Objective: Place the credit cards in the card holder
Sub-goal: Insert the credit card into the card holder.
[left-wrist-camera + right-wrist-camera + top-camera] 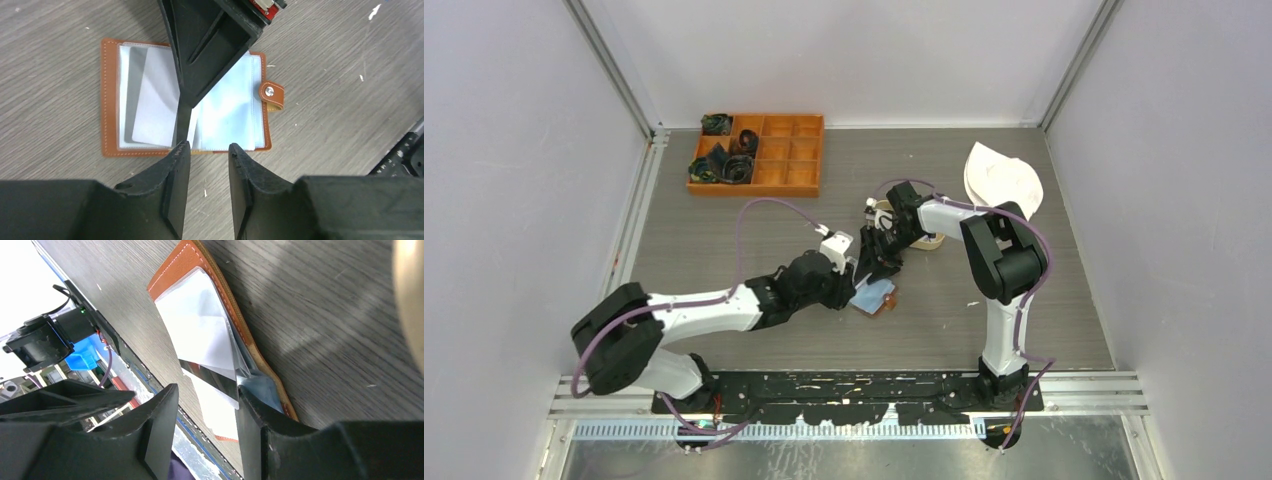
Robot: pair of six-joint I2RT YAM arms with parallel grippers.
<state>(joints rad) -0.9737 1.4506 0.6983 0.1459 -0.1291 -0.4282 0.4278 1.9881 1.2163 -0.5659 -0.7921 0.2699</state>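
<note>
The brown card holder [110, 100] lies open on the table, its clear sleeves up and its snap tab [270, 92] at the right. A white-grey card [155, 107] sits in the left sleeve. A black card [210, 376] stands tilted on edge at the fold, leaning against one finger of my right gripper [207, 392], whose jaws are partly open. My right gripper [874, 262] reaches down onto the holder's middle [876, 297]. My left gripper [210, 147] is open and empty, its fingertips at the holder's near edge. No other cards show.
An orange compartment box [759, 153] with dark items stands at the back left. An oval tan tray [931, 241] sits just behind my right arm. A white sheet-like thing [1002, 178] lies at the back right. Walls close in on both sides.
</note>
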